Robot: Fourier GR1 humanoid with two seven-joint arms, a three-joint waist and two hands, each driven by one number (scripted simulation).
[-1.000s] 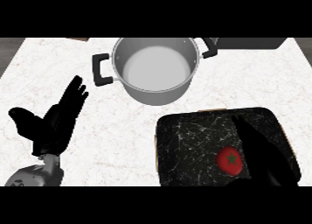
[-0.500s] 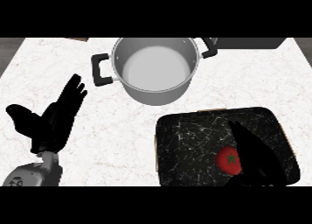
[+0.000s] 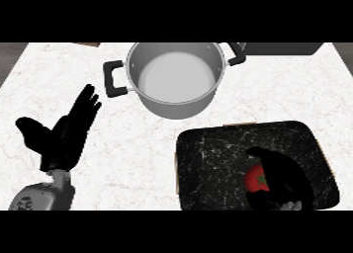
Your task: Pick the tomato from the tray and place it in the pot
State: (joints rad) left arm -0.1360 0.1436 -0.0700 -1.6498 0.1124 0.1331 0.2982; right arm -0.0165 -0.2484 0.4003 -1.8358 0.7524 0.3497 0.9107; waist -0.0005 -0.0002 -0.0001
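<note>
A red tomato point(image 3: 256, 180) lies on the black marbled tray point(image 3: 212, 158) at the lower right. My right hand point(image 3: 283, 175) covers the tomato's right side, its fingers curled round it and the thumb below. Only the tomato's left half shows. The steel pot point(image 3: 177, 76), with black handles, stands at the top centre, above and left of the tray. My left hand point(image 3: 62, 133) rests open at the left, fingers pointing up.
A dark object point(image 3: 281, 48) sits at the counter's back edge, just right of the pot. A brown item point(image 3: 86, 44) peeks in at the top left. White marble counter point(image 3: 128, 148) lies between the left hand and the tray.
My right hand has settled further over the tomato and its fingers have curled in round it. The left hand, pot and tray have stayed put.
</note>
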